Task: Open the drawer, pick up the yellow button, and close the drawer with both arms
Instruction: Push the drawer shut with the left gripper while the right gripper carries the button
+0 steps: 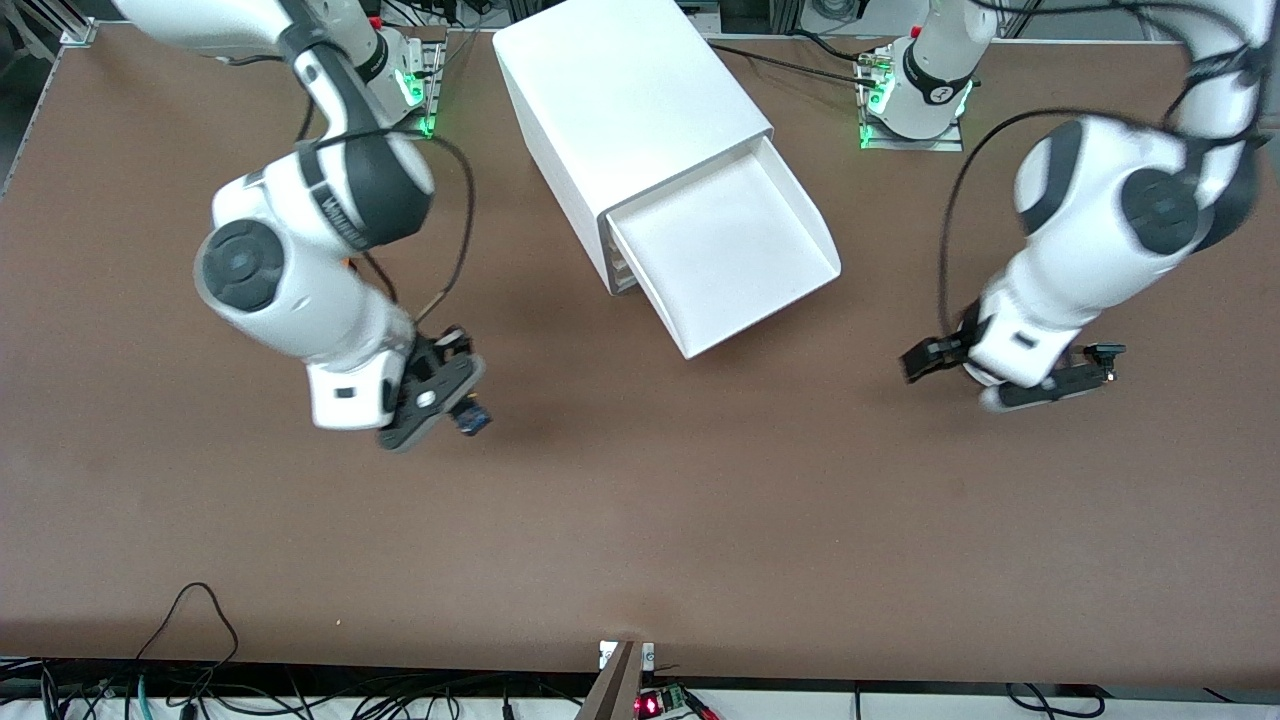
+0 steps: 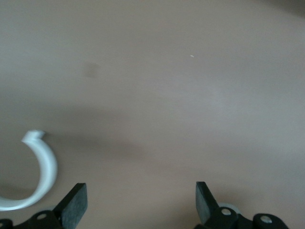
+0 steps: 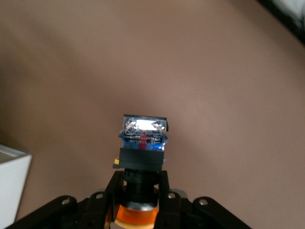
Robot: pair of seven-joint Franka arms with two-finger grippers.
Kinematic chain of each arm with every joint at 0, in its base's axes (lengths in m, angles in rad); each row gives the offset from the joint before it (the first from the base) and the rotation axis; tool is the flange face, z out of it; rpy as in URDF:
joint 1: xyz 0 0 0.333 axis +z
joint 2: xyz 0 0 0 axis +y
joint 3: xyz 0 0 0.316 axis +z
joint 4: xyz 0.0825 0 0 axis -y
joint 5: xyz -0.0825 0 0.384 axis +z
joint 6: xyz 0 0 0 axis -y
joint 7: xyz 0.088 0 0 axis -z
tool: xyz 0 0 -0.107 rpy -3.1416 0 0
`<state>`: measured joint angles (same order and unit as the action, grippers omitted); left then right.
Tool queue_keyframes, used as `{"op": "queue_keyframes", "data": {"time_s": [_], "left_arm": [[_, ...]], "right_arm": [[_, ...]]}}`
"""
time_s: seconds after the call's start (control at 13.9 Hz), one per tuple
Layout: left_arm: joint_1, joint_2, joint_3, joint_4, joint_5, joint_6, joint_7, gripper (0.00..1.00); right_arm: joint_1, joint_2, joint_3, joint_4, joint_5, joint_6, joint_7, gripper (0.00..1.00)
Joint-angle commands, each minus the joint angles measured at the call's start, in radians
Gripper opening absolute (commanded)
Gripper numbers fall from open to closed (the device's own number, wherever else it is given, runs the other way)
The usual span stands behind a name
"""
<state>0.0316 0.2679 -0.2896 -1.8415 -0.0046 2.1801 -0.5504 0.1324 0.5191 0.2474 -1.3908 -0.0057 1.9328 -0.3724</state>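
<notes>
Your drawer (image 1: 725, 250), upper centre of frame, white, pulled fully out. Your button (image 3: 141, 143), lower centre, orange cap, black body, bluish end, pinched aloft.

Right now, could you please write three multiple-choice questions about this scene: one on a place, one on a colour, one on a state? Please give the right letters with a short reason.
1. Where is the button?
A. Inside the drawer
B. Lying on the table
C. Held in the right gripper

2. What colour is the cabinet?
A. White
B. Black
C. Orange

3. In what state is the drawer?
A. Fully closed
B. Pulled out and empty
C. Pulled out with a cube inside

Answers:
1. C: the right wrist view shows the right gripper shut on the button, over bare table.
2. A: the whole box is white in the front view.
3. B: the tray stands out from the cabinet and only its white floor shows.

The left gripper hangs open over the table toward the left arm's end.
</notes>
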Motion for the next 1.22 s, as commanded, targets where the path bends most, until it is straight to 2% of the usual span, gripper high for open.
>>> {"op": "queue_keyframes", "data": {"time_s": [0.0,0.14,0.29,0.57,0.72,1.01,1.15], "left_arm": [[-0.067,0.01,0.004,-0.054,0.017,0.093,-0.164,1.0],[-0.096,0.007,-0.012,-0.093,0.014,0.104,-0.216,1.0],[-0.096,-0.013,-0.072,-0.14,0.014,0.104,-0.217,1.0],[-0.093,-0.087,-0.21,-0.246,0.012,0.104,-0.203,1.0],[-0.093,-0.113,-0.288,-0.294,0.014,0.104,-0.203,1.0],[-0.088,-0.144,-0.422,-0.358,0.012,0.101,-0.201,1.0],[-0.088,-0.145,-0.448,-0.372,0.014,0.099,-0.201,1.0]], "right_arm": [[-0.135,-0.103,0.016,-0.218,0.013,0.011,0.04,0.29],[-0.218,-0.111,0.016,-0.273,0.01,0.002,0.023,0.29],[-0.275,-0.116,0.015,-0.338,0.001,0.008,0.02,0.3],[-0.327,-0.116,0.015,-0.462,-0.089,0.092,0.017,0.3],[-0.371,-0.116,0.015,-0.561,-0.106,0.19,0.006,0.3],[-0.459,-0.103,0.015,-0.799,-0.105,0.547,-0.15,0.34],[-0.478,-0.091,0.015,-0.818,-0.105,0.58,-0.158,0.35]]}}
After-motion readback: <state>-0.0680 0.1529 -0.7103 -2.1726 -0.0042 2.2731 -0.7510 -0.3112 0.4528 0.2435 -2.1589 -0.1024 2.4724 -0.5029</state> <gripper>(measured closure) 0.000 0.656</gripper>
